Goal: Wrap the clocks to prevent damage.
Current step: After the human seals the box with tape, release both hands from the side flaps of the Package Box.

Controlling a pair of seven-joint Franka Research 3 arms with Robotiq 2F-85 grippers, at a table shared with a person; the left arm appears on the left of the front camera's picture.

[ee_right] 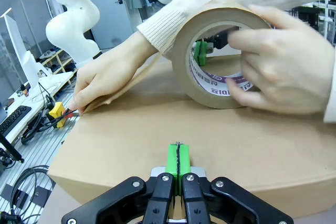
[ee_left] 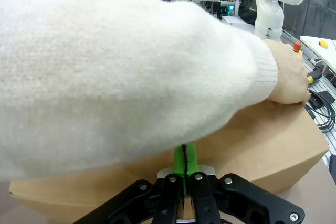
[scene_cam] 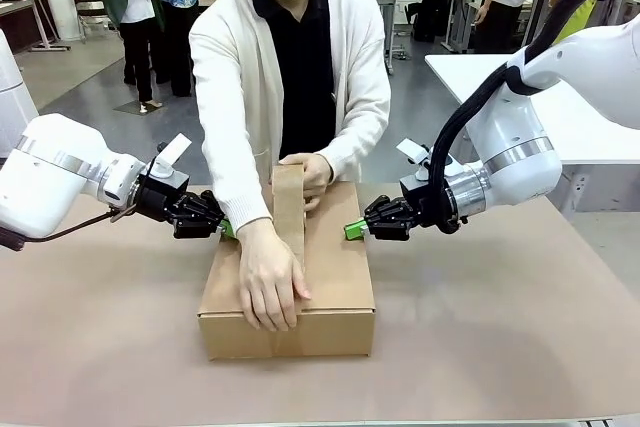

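Table (scene_cam: 520, 327): brown surface, carrying the box at its middle
Person (scene_cam: 290, 67): stands at 12 o'clock of the box in a cream cardigan over a black top, both arms reaching down onto the box
Cardboard box (scene_cam: 340, 277): brown, closed, flaps down — the clocks cannot be seen; whether they lie inside cannot be told
Left arm (scene_cam: 60, 182): white, comes in from 9 o'clock, low over the table
Right arm (scene_cam: 520, 147): white, comes in from 3 o'clock, at much the same height
Tape roll (ee_right: 210, 51): brown, upright on the box top at its 12 o'clock end, held by one of the person's hands (ee_right: 283, 61)
Tape strip (scene_cam: 288, 207): runs from the roll toward 6 o'clock along the lid, pressed flat by the person's other hand (scene_cam: 268, 282)
Left gripper (scene_cam: 225, 228): green pads pressed together, holding nothing, tips at the box's 9 o'clock side
Right gripper (scene_cam: 352, 230): jaws likewise closed and empty — tips at the box's 3 o'clock side
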